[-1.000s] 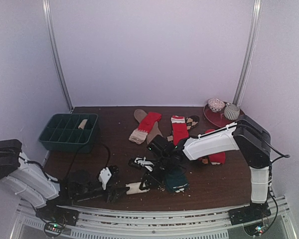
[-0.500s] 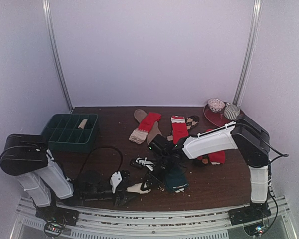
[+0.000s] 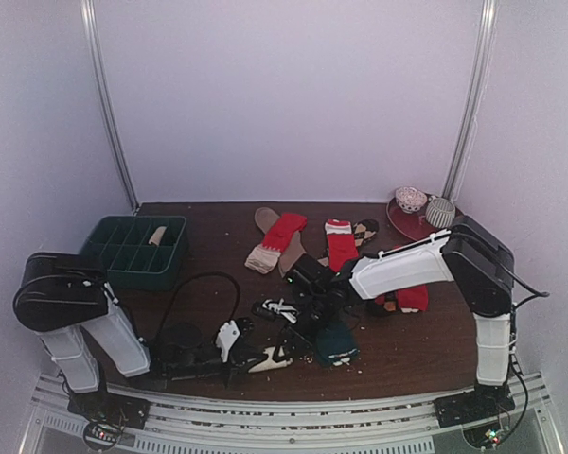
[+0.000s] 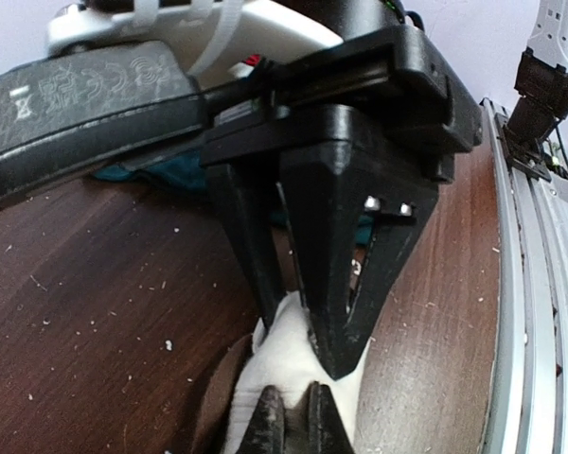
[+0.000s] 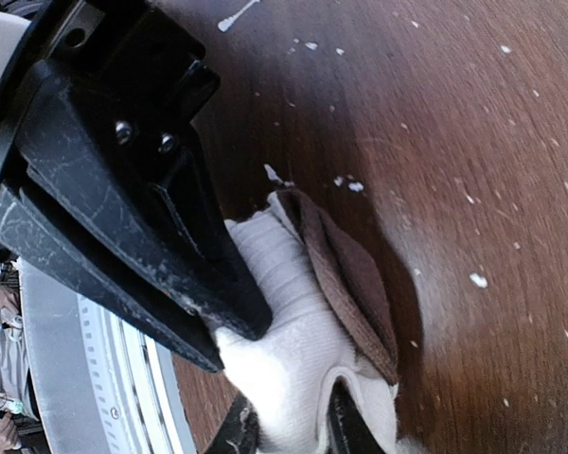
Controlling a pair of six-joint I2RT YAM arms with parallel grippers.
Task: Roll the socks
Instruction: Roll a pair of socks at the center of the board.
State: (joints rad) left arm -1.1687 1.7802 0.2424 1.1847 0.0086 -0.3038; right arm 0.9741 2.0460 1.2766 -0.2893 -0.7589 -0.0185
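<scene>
We are clamping the left claw (image 4: 301,333) and the right claw (image 5: 229,339) on the cream sock (image 4: 289,374), its long axis lying between them at the front of the desk (image 3: 218,248).

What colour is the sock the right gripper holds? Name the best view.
Cream sock with a brown part; right wrist view.

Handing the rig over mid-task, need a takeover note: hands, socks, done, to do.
Left hand: shut on the cream sock near the table's front edge.
Right hand: shut on the same sock; a brown sock lies against it.
Dark teal sock beside them; red socks flat further back.
Done: possibly the beige piece in the green tray.
To do: roll the cream sock, then the teal, red and brown ones.
</scene>
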